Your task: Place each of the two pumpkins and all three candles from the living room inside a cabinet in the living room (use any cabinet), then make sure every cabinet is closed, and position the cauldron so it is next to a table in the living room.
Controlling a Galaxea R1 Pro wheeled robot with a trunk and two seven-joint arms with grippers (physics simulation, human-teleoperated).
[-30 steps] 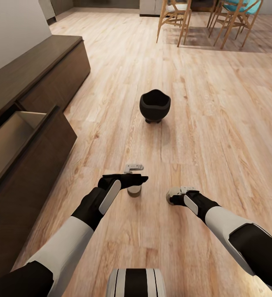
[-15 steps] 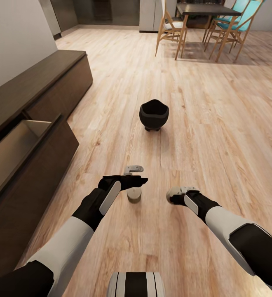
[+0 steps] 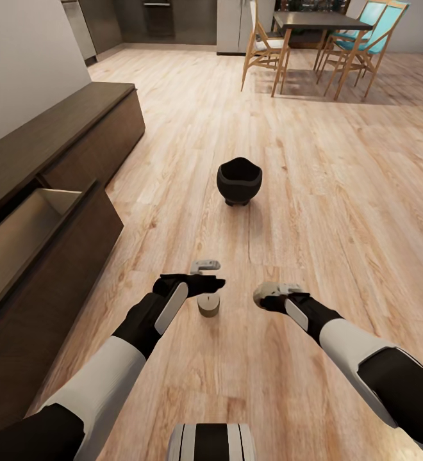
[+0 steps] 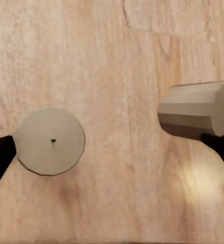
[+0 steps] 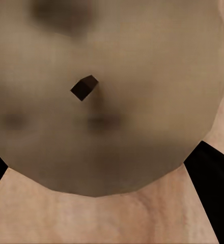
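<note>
A tan candle [image 3: 208, 305] stands on the wood floor just under my left gripper [image 3: 204, 273], which is open. In the left wrist view the candle's round top [image 4: 51, 141] lies close to one dark finger, and the left gripper [image 4: 99, 132] hangs above it with bare floor between the fingers. My right gripper [image 3: 270, 296] is shut on a second candle [image 3: 265, 293], whose top with its wick [image 5: 99, 96] looms close in the right wrist view. The black cauldron [image 3: 239, 180] stands on the floor ahead. The cabinet [image 3: 77, 128] runs along the left, with one drawer [image 3: 19, 224] pulled open. Pumpkins are out of view.
A dark dining table [image 3: 317, 20] with wooden and teal chairs [image 3: 266, 45] stands at the far back right. A white wall [image 3: 25, 57] rises behind the cabinet. The open drawer juts out into the floor at my left.
The camera has tilted up, so the cauldron and floor sit lower in the picture. More of the floor candle shows below my left gripper. My right gripper with its candle has edged left and up.
</note>
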